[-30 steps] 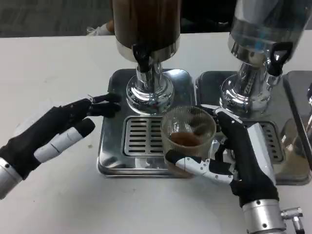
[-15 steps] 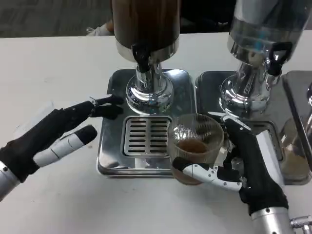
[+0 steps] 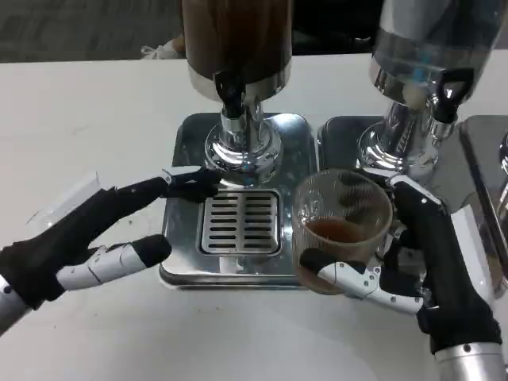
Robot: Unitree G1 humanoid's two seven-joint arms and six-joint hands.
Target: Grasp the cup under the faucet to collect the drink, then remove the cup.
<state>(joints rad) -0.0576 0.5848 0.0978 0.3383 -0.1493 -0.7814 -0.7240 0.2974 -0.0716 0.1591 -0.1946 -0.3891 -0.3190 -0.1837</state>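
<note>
My right hand (image 3: 425, 262) grips a clear plastic cup (image 3: 343, 226) with brown drink in its bottom, holding it to the right of the drip grate (image 3: 240, 222), above the seam between two metal trays. The black faucet (image 3: 229, 90) of the dark drink dispenser (image 3: 236, 40) stands over the grate with nothing beneath it. On the left, my left hand (image 3: 87, 234) lies with fingers stretched out and holds nothing; its fingertips (image 3: 194, 181) reach the left part of the steel tray (image 3: 178, 254) near the dispenser base.
A second dispenser (image 3: 429, 71) with a clear tank stands at the back right on its own tray (image 3: 337, 135). Another tray edge (image 3: 484, 159) shows at the far right. White table stretches to the left and front.
My right hand has carried the cup rightward and up, off the grate. My left hand has slid right and slightly down, its fingertips now over the tray's left part.
</note>
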